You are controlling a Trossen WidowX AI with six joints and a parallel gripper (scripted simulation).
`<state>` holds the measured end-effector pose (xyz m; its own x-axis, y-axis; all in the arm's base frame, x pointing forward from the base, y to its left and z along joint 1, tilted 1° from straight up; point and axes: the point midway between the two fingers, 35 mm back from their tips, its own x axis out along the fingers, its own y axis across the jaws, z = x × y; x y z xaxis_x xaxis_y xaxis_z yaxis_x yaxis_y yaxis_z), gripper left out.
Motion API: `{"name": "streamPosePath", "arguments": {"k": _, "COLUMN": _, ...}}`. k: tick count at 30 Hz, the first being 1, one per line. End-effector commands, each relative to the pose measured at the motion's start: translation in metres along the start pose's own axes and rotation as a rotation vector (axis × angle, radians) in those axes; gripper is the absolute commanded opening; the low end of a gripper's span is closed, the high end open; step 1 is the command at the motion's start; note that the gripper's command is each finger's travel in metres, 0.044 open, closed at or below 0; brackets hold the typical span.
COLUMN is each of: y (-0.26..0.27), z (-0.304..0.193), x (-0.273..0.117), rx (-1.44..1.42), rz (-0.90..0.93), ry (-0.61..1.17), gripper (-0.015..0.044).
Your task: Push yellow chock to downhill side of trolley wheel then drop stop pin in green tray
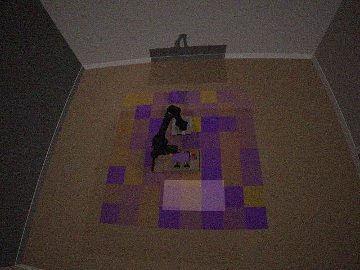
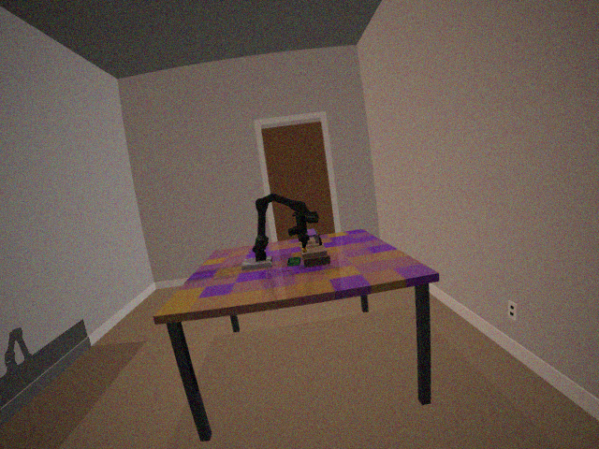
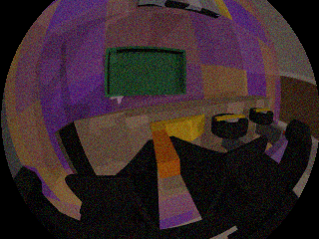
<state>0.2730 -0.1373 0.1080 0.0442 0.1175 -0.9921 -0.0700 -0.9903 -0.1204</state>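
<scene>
The trolley (image 1: 180,157) stands on the ramp (image 1: 162,167) (image 2: 316,261) (image 3: 107,146). Two of its black wheels (image 3: 229,125) show in the wrist view. My gripper (image 1: 170,154) (image 2: 304,248) (image 3: 161,142) is shut on the orange handle of the yellow chock (image 3: 188,127). The chock is at the ramp, downhill of the nearer wheel, with a narrow gap seen between them; whether its base touches the ramp is hidden. The red-headed stop pin (image 1: 193,155) is at the trolley's uphill end. The green tray (image 2: 293,261) (image 3: 146,72) lies beside the ramp and is hidden under the arm in the top view.
The arm's pale base plate (image 2: 255,264) stands on the table beyond the tray from the ramp. A dark end stop (image 1: 152,163) (image 3: 75,146) crosses the ramp's low end. The arm arches from its base over to the ramp's low half.
</scene>
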Motion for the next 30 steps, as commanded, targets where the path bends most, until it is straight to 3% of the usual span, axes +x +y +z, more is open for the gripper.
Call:
{"name": "streamPosePath", "arguments": {"k": 1, "y": -0.005, "z": 0.0, "x": -0.001, "rx": 0.006, "rz": -0.002, "ry": 0.006, "gripper": 0.0}}
{"name": "streamPosePath", "arguments": {"k": 26, "y": -0.015, "z": 0.0, "x": 0.0, "rx": 0.002, "rz": 0.005, "ry": 0.0, "gripper": 0.0}}
{"name": "streamPosePath", "arguments": {"k": 30, "y": -0.015, "z": 0.0, "x": 0.0, "rx": 0.002, "rz": 0.005, "ry": 0.0, "gripper": 0.0105}}
